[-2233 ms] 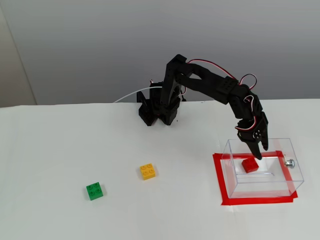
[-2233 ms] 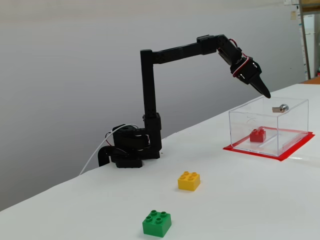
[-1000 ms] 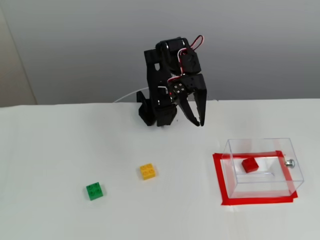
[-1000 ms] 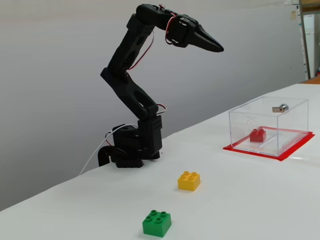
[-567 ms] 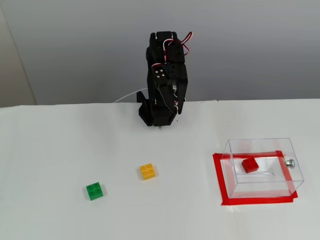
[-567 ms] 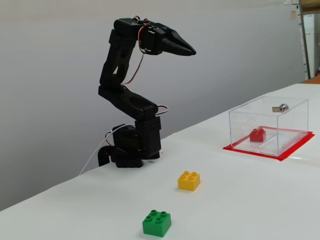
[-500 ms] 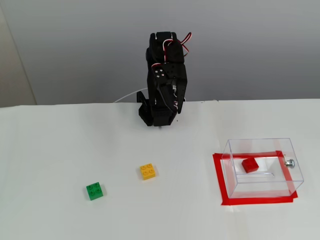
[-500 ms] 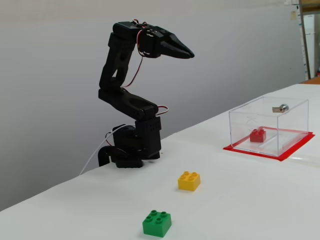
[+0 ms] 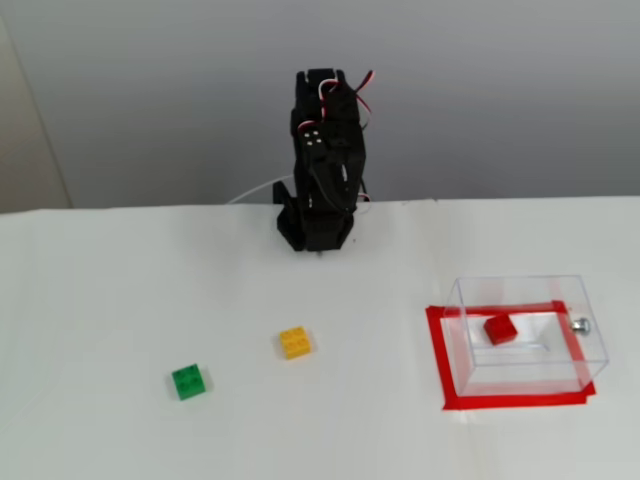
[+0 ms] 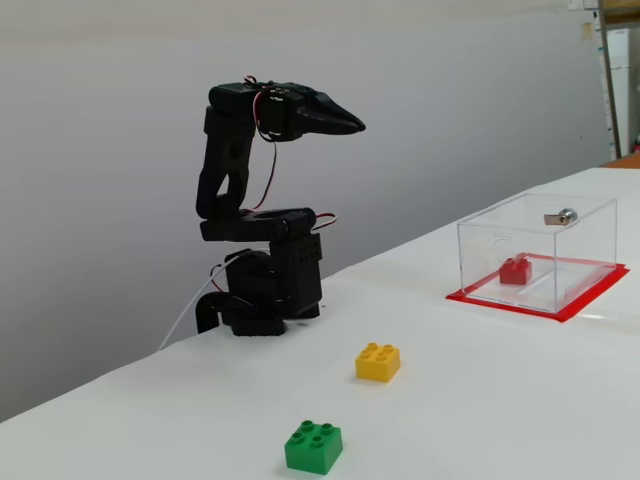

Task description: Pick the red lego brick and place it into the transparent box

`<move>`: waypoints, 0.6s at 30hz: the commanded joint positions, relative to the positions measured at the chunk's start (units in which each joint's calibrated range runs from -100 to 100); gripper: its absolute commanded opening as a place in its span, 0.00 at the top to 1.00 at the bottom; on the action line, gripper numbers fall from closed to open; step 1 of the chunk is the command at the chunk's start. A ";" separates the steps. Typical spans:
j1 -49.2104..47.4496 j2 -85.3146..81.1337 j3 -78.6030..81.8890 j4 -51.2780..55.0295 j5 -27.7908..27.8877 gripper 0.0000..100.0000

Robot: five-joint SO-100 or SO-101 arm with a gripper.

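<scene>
The red lego brick lies on the floor of the transparent box, which stands inside a red tape rectangle. A small silver knob shows on one wall of the box. My arm is folded back over its base, far from the box. My gripper is shut with nothing in it, pointing level toward the box side in the side-on fixed view.
A yellow brick and a green brick lie loose on the white table in front of the arm's base. A white cable runs off behind the base.
The arm has drawn back from above the box and folded down over its base. The red brick has stayed inside the box. The gripper has risen higher.
</scene>
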 commanded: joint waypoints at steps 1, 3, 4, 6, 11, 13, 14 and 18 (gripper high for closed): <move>0.55 -2.94 1.22 -0.73 0.26 0.99; 0.55 -4.64 1.94 -0.73 0.26 0.99; 0.55 -5.49 2.40 -0.73 0.26 0.99; 0.55 -7.02 3.30 -0.73 0.31 0.99; 0.69 -7.61 5.83 -0.73 0.31 0.99; 1.80 -7.61 6.38 -0.73 0.31 0.99; 2.91 -7.61 6.56 -0.73 0.31 0.99; 5.28 -7.78 9.36 -0.73 0.31 0.99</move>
